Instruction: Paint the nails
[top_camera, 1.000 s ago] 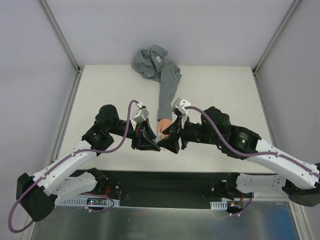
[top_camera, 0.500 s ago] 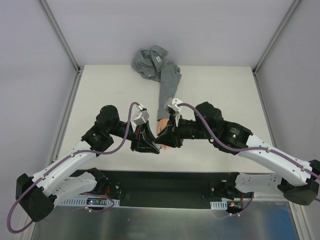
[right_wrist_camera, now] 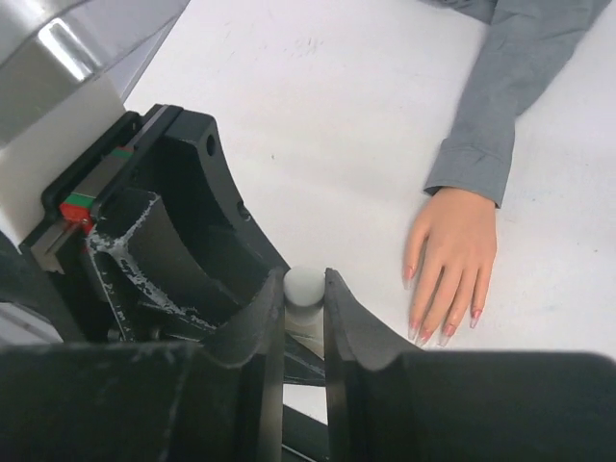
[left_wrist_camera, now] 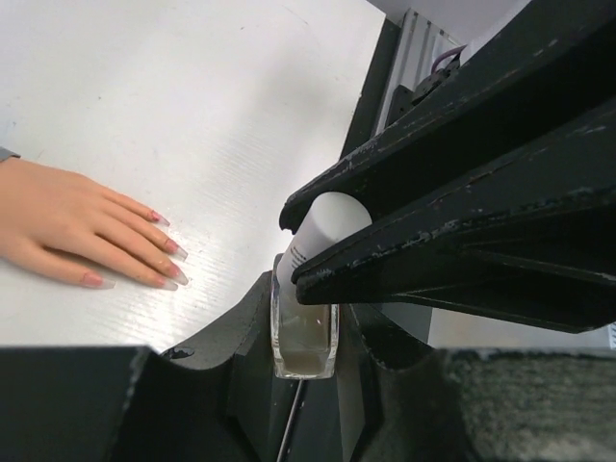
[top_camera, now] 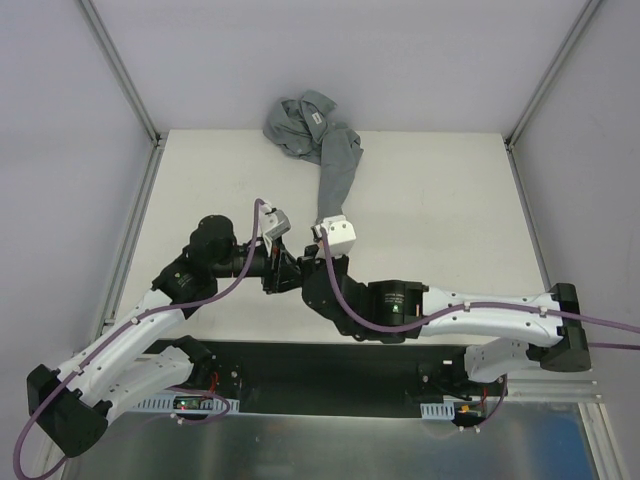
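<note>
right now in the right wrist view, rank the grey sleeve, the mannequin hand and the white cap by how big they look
1. grey sleeve
2. mannequin hand
3. white cap, smallest even though nearest the camera

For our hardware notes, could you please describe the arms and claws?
The left arm and right arm share white links and black joints, each trailing a purple cable. The left claw and right claw are black, two-fingered and scuffed. A green light glows on the right arm.

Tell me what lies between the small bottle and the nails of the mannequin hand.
Nothing. In the left wrist view, only bare white table separates the bottle from the nails.
</note>
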### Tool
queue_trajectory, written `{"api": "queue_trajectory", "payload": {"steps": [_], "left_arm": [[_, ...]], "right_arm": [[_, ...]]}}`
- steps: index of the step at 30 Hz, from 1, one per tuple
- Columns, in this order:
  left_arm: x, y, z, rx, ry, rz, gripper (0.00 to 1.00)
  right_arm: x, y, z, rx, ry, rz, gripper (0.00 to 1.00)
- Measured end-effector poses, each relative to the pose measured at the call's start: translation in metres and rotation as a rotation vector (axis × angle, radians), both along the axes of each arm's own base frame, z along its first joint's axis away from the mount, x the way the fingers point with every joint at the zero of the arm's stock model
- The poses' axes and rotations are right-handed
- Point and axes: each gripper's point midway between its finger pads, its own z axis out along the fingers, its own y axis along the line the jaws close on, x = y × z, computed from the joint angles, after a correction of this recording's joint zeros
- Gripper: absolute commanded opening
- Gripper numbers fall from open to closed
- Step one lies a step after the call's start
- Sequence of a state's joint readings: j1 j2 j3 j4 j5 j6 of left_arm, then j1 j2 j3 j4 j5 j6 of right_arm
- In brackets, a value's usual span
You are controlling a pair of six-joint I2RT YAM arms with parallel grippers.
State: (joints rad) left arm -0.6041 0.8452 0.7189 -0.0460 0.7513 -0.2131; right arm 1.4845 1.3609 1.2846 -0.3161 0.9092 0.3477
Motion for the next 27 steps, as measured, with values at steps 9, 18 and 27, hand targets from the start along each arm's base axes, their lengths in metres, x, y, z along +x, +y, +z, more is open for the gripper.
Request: {"api": "queue_trajectory", "payload": {"steps": [9,18,27], "left_arm": [[0.009,-0.002,0.012,-0.037,-0.071,0.013,0.00],[0.012,-0.007,0.019,-0.073,-0.089,-0.036,0.00],[-0.036,-0.019,0.046,-0.196,-0.083,-0.322,0.00]], "right_arm": [[-0.001,-0.010,0.014,0.036,-0.030,-0.028,0.51],[-0.022,-0.032,0.048,-0.013,-0.073,0.224,0.83],[-0.031,-0.037,0.062,0.022,-0.056,0.581,0.70]]}}
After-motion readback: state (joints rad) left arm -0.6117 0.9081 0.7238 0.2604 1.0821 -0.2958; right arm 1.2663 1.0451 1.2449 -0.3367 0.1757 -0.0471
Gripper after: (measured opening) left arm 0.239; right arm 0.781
